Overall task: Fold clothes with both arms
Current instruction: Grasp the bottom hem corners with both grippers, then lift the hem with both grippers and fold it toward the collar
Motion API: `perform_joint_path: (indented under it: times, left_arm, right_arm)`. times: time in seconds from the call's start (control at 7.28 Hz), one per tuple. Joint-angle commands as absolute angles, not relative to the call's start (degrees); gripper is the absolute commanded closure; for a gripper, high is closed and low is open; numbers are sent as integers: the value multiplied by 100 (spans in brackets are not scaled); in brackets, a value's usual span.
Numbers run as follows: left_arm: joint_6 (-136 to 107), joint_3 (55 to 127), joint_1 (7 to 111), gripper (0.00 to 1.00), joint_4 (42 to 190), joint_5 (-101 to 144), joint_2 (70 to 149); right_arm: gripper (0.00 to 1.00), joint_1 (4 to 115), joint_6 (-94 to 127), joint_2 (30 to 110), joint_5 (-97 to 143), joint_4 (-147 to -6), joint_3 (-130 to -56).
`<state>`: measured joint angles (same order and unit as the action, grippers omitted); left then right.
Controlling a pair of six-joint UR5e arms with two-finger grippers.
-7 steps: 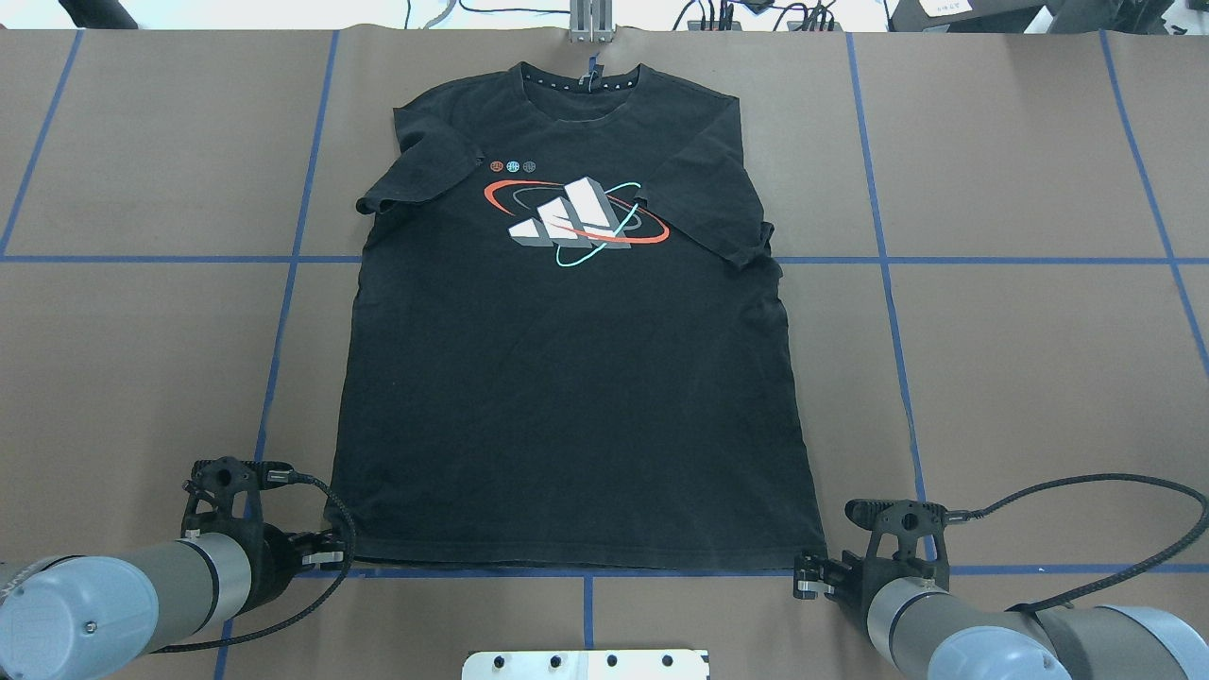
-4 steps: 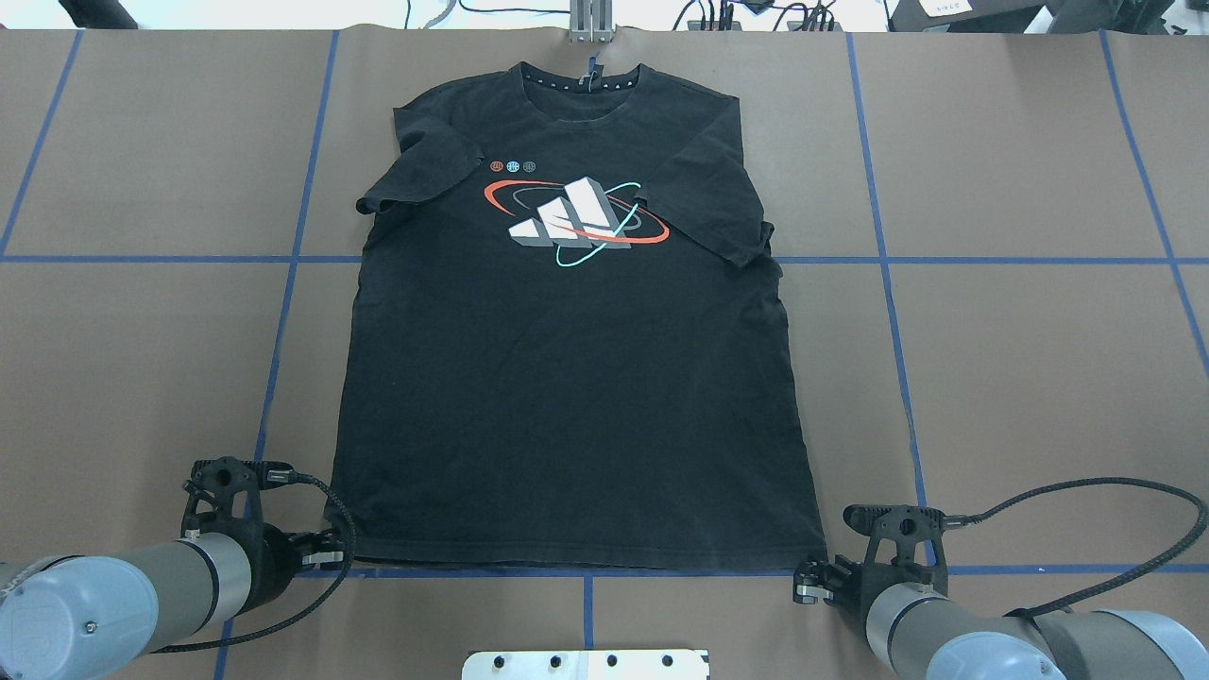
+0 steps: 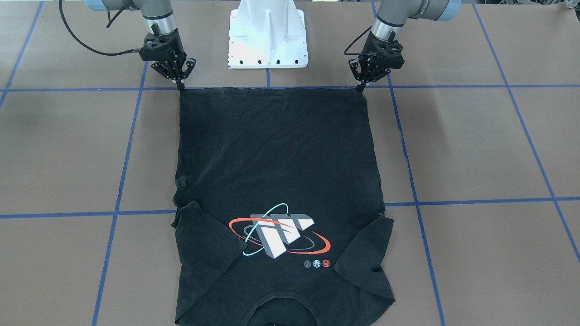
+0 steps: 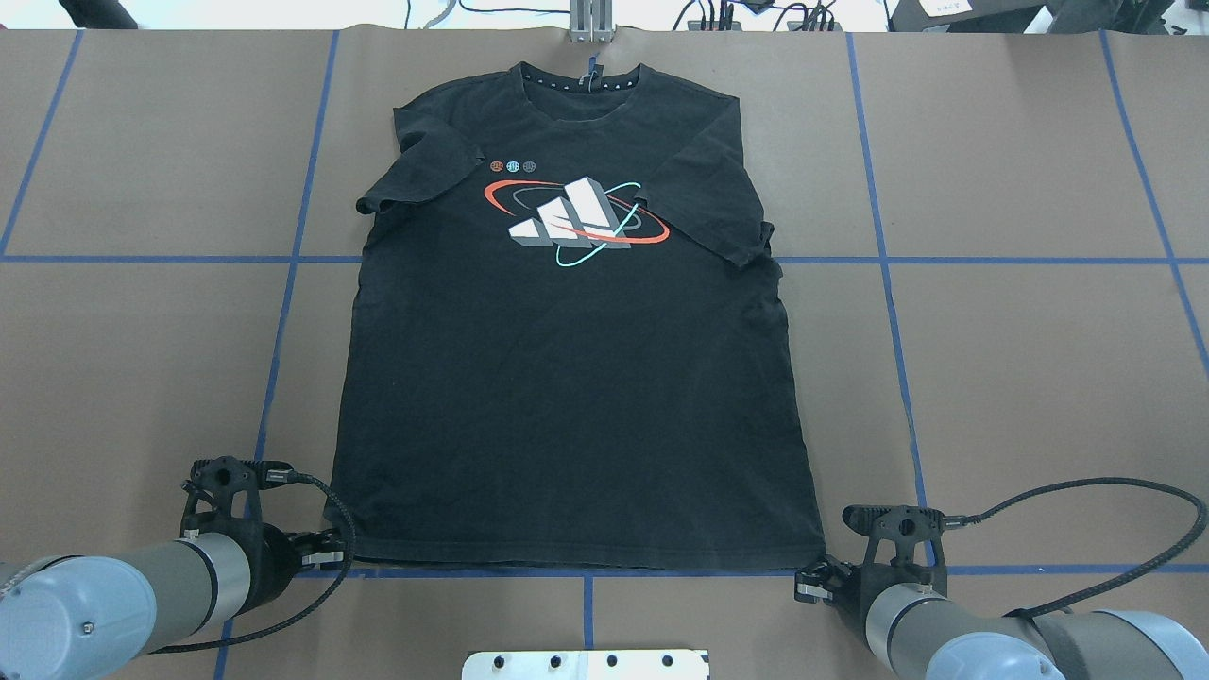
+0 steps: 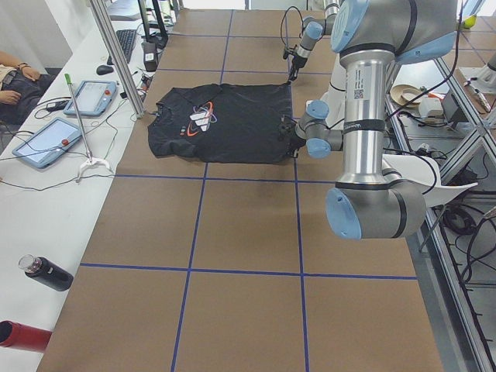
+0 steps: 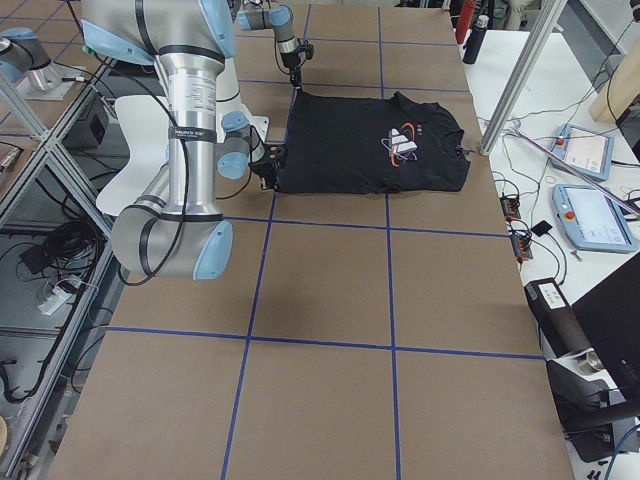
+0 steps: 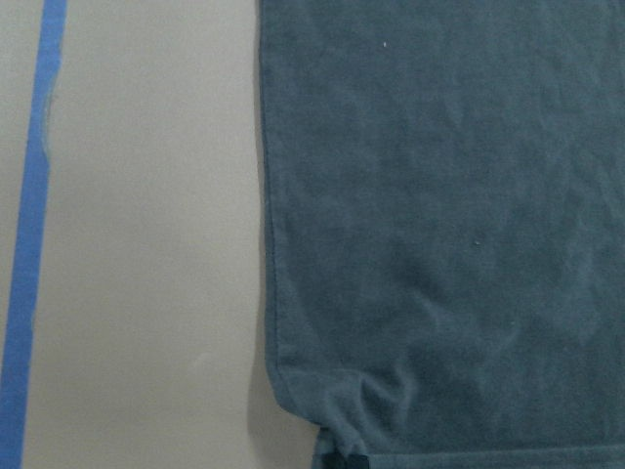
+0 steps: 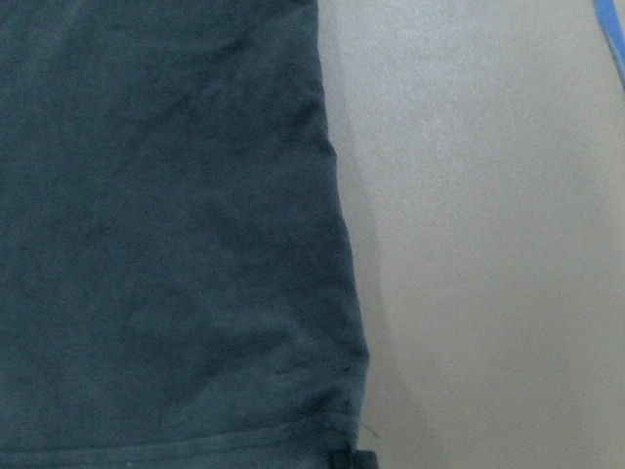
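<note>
Nearest the robot, the white pedestal base (image 3: 268, 34) sits at the table (image 4: 1020, 378) edge, between the two arms. You will find both grippers down at the T-shirt (image 4: 567, 397) hem, one per corner.

- Left gripper (image 3: 360, 86): the fingers are drawn together to a point on the hem corner on the robot's left. Its wrist camera shows the cloth puckered right at that corner, so read it as pinching the fabric.
- Right gripper (image 3: 180, 84): same posture on the opposite corner, with the fingers pressed together on the cloth edge.
- Hem (image 4: 576, 557): it runs straight between the two grippers, just beside a blue tape line (image 4: 661, 571) and parallel to it.

Further out, the shirt lies flat and print side up in the middle of the table. Its body is smooth with light wrinkles, and the neck end points away from the robot.

- Logo (image 4: 574, 219): white/grey blocks with red and teal rings, on the chest. Three small round marks (image 4: 513, 166) sit just beyond it, toward the robot's left.
- Sleeves: both are angled in against the body. The left sleeve (image 4: 416, 170) slants down along the side. The right sleeve (image 4: 708, 208) lies partly over the chest panel.
- Collar (image 4: 578, 80): it lies near the far table edge, just short of a metal bracket (image 4: 589, 21).
- Cables (image 4: 746, 14): they run past that far edge.
</note>
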<state>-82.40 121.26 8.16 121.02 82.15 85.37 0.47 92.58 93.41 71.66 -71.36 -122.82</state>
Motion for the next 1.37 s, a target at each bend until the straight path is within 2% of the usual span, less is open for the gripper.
perform_joint_path:
  times: [0.0,0.27,0.55,0.69,0.82,1.1,1.24]
  left_arm:
    - [-8096,12985,887,100,11754,8627,8351]
    - [-7675,14276,1106,100,10614,9514,8350]
    - [-7655,15130,1091,100,10092,9974,8106]
    - [-7655,15204,933,100,10020,10063,8077]
    - [-7664,15179,914,100,10011,10063,8103]
    - [-7664,14821,1115,100,9993,10011,8357]
    - [-7664,14270,1464,100,9993,9976,8863]
  right_arm:
    - [100,237,9202,9491,7512,-7624,-13318]
    - [100,335,9185,9492,8575,-8654,-14593]
    - [100,-444,9176,9483,8893,-9409,-15682]
    - [100,-744,9176,9466,8947,-9622,-15958]
    - [100,-651,9176,9440,8895,-9641,-15935]
    - [100,486,8976,9283,8947,-9642,-15542]
    - [100,1084,8565,8629,8982,-9650,-14974]
